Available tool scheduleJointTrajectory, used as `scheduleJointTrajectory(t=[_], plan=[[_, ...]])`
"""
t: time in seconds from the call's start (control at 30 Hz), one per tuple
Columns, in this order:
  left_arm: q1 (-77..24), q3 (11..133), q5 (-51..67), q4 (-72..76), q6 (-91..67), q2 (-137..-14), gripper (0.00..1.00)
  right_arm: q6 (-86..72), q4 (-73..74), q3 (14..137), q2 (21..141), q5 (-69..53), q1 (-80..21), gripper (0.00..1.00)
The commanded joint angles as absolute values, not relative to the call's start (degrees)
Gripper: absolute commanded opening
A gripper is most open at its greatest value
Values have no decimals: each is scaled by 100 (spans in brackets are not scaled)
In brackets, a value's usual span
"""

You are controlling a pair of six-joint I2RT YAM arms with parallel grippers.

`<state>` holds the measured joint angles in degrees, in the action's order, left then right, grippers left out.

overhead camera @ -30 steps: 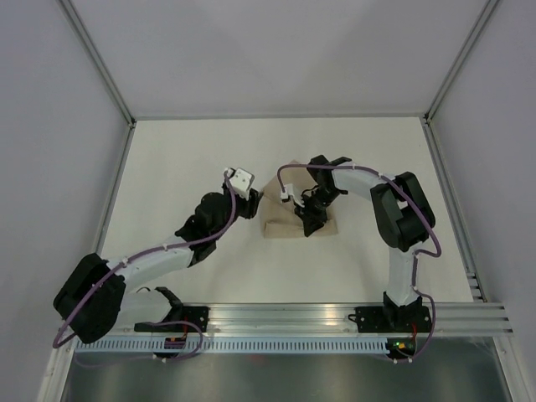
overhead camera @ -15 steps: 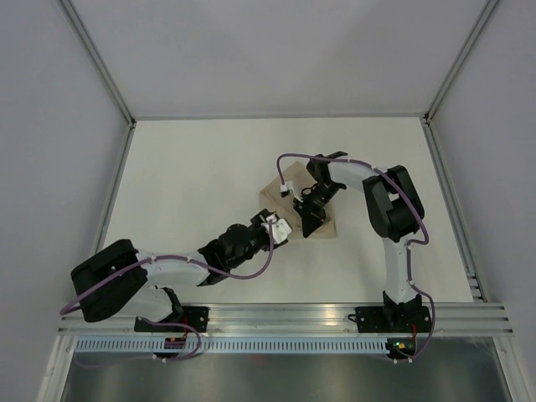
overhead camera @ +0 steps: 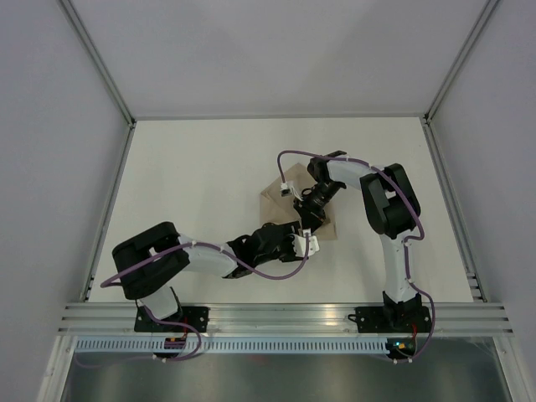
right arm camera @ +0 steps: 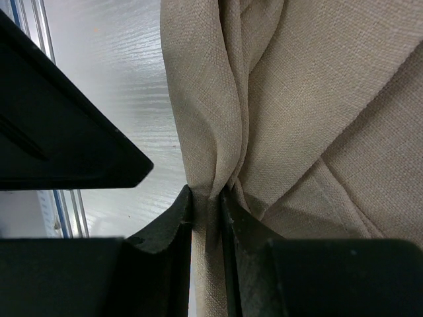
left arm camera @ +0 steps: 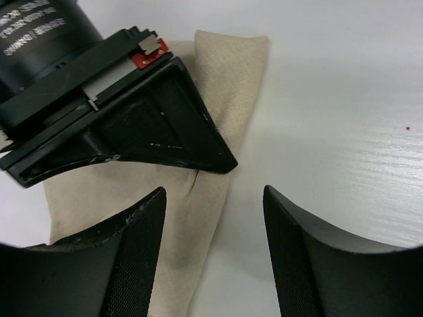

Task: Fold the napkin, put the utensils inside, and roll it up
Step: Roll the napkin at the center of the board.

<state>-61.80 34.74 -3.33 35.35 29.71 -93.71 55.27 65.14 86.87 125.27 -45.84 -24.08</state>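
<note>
The beige napkin (overhead camera: pixel 275 201) lies folded and bunched at the table's middle. My right gripper (overhead camera: pixel 305 219) is shut on a pinched fold of the napkin (right arm camera: pixel 218 132) near its front edge. My left gripper (overhead camera: pixel 306 243) is open and empty, low over the table just in front of the napkin's front right edge (left arm camera: pixel 198 218), with the right gripper's fingers (left arm camera: pixel 165 132) close ahead of it. The fork is hidden or out of view.
The white table (overhead camera: pixel 193 167) is walled by grey panels at the back and sides. A metal rail (overhead camera: pixel 285 316) runs along the near edge. The left arm (overhead camera: pixel 201 255) lies low across the front of the table.
My left arm swung from the napkin's left side down and right, ending in front of the napkin by the right gripper. The right gripper stayed on the napkin, which has bunched a little.
</note>
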Motion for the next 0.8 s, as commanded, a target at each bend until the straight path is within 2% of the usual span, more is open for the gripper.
scheduleJointTrajectory(t=[0.0, 0.5, 0.6, 0.77], plan=[[-6205, 3770, -70, 3401, 3366, -9606, 66, 5827, 6214, 8543, 13069, -3832, -2417, 10], [-5907, 3964, -132, 3516, 3577, -10327, 64, 5854, 6346, 8640, 13201, -3823, -2391, 9], [-5871, 4051, -27, 3226, 3560, -10397, 60, 5854, 6381, 8683, 13219, -3832, -2382, 9], [-5792, 4244, 368, 2744, 3428, -10529, 43, 5871, 6460, 8754, 13289, -3850, -2373, 9]])
